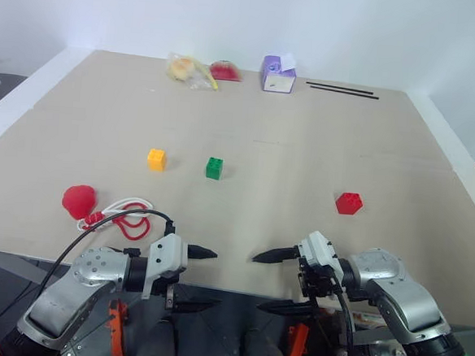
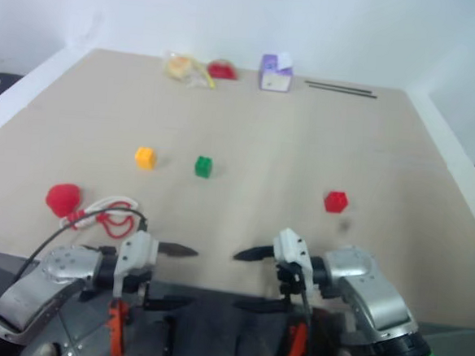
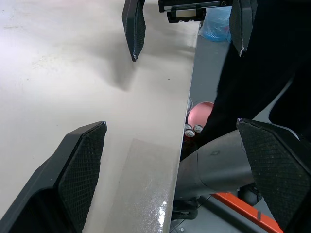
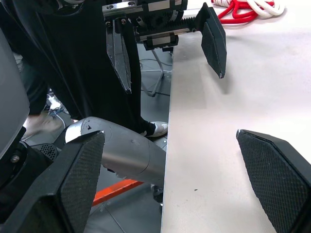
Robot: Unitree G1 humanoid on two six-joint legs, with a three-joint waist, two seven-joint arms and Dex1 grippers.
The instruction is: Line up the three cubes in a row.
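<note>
Altogether three cubes: one yellow cube [image 1: 156,159], one green cube [image 1: 214,168], one red cube [image 1: 349,204].

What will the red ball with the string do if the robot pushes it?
The red ball looks round, so it would probably roll. Its red-and-white cord lies in loose loops, so it is likely floppy and would trail behind, perhaps snagging.

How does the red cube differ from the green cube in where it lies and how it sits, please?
The red cube lies apart, towards the robot's right, while the green cube sits close beside the yellow-orange cube. The red cube is nearer the robot's edge of the table; the green cube is farther back. The red cube looks turned corner-on; the green looks squarer. Both are small and untouched.
</note>
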